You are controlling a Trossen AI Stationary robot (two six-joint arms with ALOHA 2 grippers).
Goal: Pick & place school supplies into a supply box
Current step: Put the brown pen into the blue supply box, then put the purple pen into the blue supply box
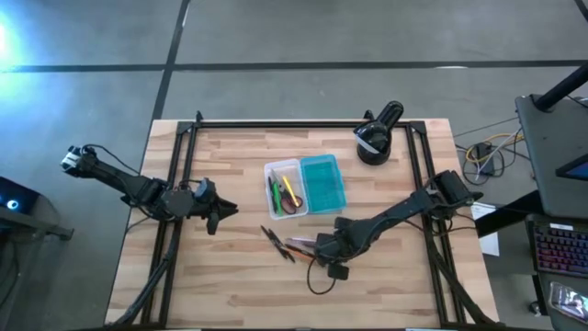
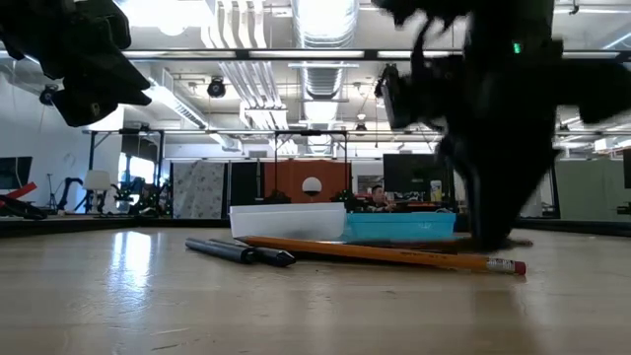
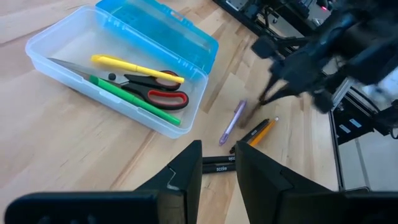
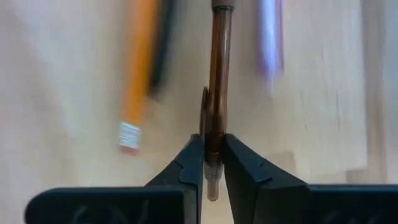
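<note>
The supply box lies open mid-table, its clear tray beside its teal half. In the tray are red-handled scissors, a yellow marker and a green marker. On the wood nearer me lie an orange pencil, a dark pen and a purple pen. My right gripper is down among them, shut on a brown pen. My left gripper hovers open left of the box, touching nothing. My right gripper pinches the brown pen between its two fingers near one end, with a short stub sticking out past the fingers. The fingers come from above, pointing down, and lie across the pen. I cannot tell whether the pen is off the table.
A black round device with a white patch stands at the far right of the table. A dark cable loop and small black block lie near the right gripper. Black frame rails run along both table sides. Bare wood shows at the near edge.
</note>
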